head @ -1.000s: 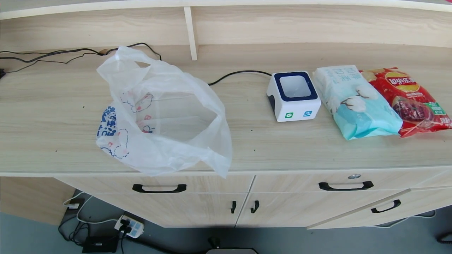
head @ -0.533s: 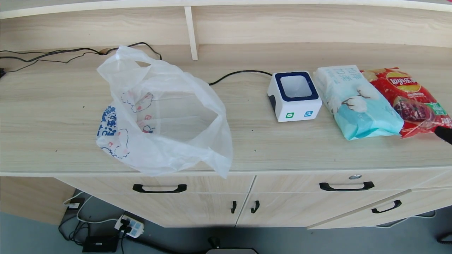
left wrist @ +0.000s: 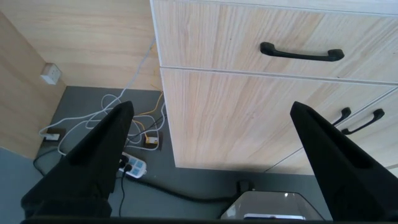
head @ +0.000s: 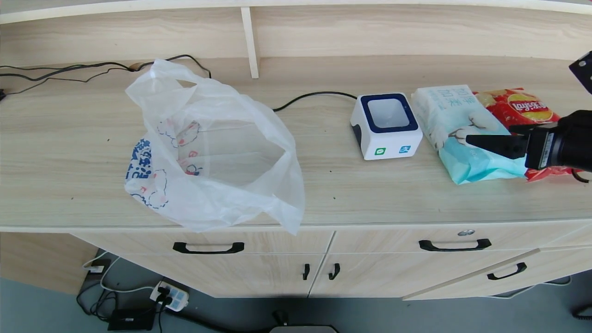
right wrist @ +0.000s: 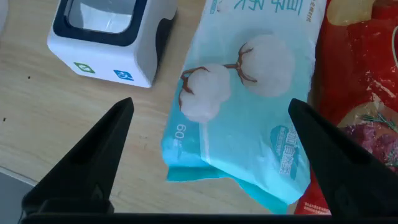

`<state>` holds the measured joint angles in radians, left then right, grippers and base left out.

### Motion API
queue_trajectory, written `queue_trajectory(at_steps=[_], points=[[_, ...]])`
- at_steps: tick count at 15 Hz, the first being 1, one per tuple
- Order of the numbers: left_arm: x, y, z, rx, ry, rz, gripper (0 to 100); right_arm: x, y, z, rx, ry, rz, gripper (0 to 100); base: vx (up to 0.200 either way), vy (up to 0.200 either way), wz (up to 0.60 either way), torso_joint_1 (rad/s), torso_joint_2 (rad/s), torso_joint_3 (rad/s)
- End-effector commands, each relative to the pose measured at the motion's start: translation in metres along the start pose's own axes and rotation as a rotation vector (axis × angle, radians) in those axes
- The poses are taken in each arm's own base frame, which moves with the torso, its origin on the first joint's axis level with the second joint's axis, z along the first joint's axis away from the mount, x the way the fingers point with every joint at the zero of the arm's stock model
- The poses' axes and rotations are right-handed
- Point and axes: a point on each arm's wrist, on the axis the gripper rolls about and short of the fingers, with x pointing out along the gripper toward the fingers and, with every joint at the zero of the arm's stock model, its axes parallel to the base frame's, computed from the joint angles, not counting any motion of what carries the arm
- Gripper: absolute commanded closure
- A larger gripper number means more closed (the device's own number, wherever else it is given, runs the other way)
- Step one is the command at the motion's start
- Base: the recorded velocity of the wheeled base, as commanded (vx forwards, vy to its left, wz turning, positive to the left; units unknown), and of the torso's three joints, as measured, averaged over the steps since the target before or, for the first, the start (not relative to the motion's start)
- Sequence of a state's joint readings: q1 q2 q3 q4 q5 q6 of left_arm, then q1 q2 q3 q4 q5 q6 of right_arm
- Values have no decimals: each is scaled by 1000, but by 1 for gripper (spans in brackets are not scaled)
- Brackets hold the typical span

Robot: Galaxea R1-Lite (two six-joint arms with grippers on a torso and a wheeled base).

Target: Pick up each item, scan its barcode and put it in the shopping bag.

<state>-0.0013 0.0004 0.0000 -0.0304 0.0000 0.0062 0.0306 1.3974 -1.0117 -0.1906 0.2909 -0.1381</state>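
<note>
Wood counter (head: 370, 194) work has barely begun: 0 of 2 items look bagged. Left of the scanner (head: 386, 126) the shopping bag (head: 212, 148) gapes, seemingly empty. The tissue pack (head: 444, 111) lies just right of the scanner, with the chip bag (head: 522, 106) beyond it. Your right pincer (right wrist: 209, 107) hovers spread wide over the tissue pack, gripping nothing. The left pincer (left wrist: 211, 106), equally wide and empty, hangs by the drawers (left wrist: 261, 124).

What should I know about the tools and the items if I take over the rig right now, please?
Left tool: open, empty, low in front of the cabinet drawers.
Right tool: open, empty, above the tissue pack.
The tissue pack and chips bag lie side by side on the counter, right of the scanner; the shopping bag lies open to its left.
Done: nothing bagged yet.
Left: grasp, scan and bag both items.
</note>
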Motion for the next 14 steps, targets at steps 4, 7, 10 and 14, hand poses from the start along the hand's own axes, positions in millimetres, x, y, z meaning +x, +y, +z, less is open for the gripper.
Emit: queue_trajectory(at_steps=[4,7,10,14], points=[[0,0,0,0,1,0,0,25,-28,-1,11,30,-63,0,0,0,0,0,0,0],[0,0,0,0,1,0,0,36,-31,3,2,24,-60,0,0,0,0,0,0,0],[0,0,0,0,1,0,0,42,-28,-1,1,38,-41,0,0,0,0,0,0,0],[0,0,0,0,1,1,0,49,-17,3,-29,29,-29,0,0,0,0,0,0,0]])
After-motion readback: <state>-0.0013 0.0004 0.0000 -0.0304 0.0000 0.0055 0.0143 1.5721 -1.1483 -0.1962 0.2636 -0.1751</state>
